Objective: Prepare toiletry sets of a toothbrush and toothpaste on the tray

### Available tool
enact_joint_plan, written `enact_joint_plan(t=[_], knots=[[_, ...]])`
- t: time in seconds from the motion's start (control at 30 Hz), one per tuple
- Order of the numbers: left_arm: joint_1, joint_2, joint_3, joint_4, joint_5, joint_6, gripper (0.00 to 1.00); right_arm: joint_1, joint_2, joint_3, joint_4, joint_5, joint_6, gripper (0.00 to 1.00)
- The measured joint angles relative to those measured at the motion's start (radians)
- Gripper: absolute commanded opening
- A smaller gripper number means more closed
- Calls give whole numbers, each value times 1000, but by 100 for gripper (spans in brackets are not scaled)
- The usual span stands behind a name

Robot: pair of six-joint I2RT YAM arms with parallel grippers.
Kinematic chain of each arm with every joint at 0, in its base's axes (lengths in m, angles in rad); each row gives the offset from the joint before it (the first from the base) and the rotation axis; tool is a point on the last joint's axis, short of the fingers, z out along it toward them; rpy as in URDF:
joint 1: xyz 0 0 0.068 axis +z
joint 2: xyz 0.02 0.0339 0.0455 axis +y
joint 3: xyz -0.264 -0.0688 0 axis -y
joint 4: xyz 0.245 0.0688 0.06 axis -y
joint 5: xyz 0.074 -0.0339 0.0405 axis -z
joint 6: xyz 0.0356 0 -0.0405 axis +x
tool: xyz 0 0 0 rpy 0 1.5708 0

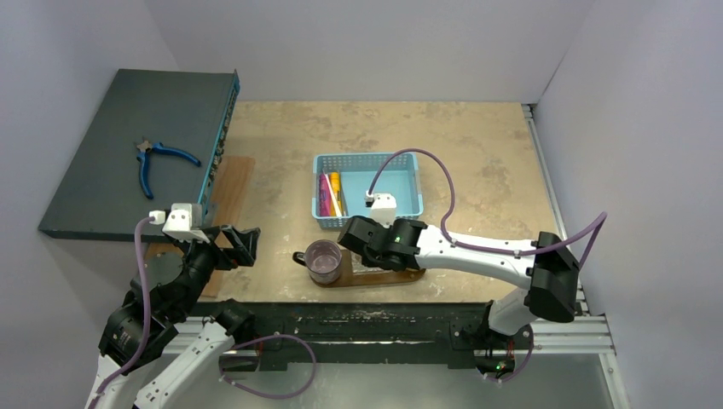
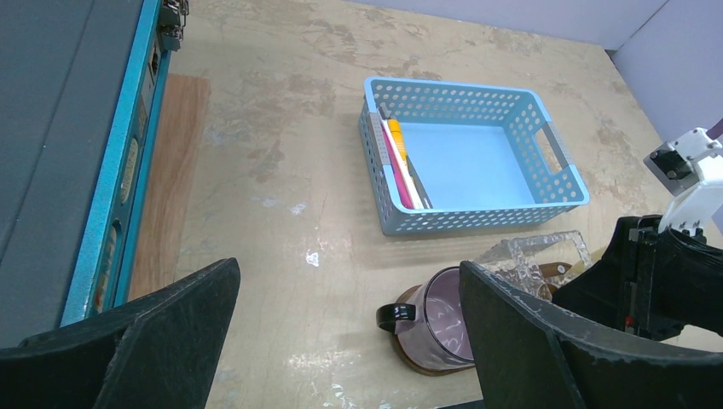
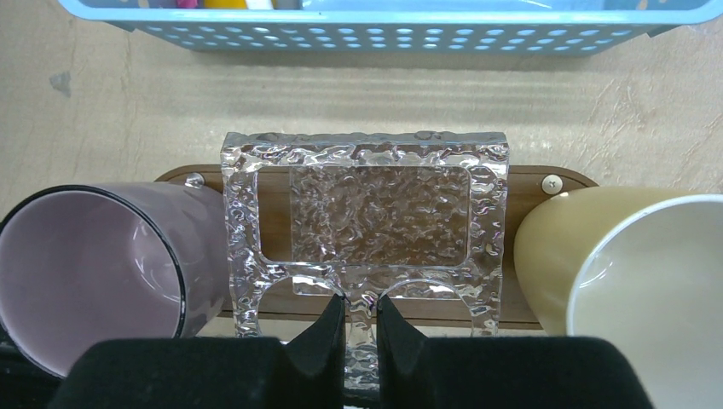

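Right fingers point(image 3: 322, 328) clench the clear textured holder point(image 3: 367, 196) on the tray point(image 3: 529, 173) (left fingers point(image 2: 162, 341) hang released); best hold it upright, clear of purple cup point(image 3: 85, 273) and cream cup point(image 3: 631, 281).

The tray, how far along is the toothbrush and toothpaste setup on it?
Done: a purple cup and a yellow cup stand at the ends of the tray. In hand: the right gripper is pinching the near edge of the clear textured dish lying over the tray between them. Left: the toothbrush, yellow tube and pink tube lie in the blue basket; none is on the tray. The left gripper is open and empty.
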Motion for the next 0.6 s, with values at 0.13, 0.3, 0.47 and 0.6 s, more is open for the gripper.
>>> enact_joint_plan(t=[0.13, 0.3, 0.47, 0.6], knots=[[0, 0, 0, 0, 0, 0, 100, 2, 1, -17, 2, -3, 0, 0], [0, 0, 0, 0, 0, 0, 100, 6, 1, -30, 3, -4, 1, 0], [0, 0, 0, 0, 0, 0, 100, 11, 1, -38, 8, -13, 4, 0], [0, 0, 0, 0, 0, 0, 100, 18, 1, -39, 11, -24, 8, 0]])
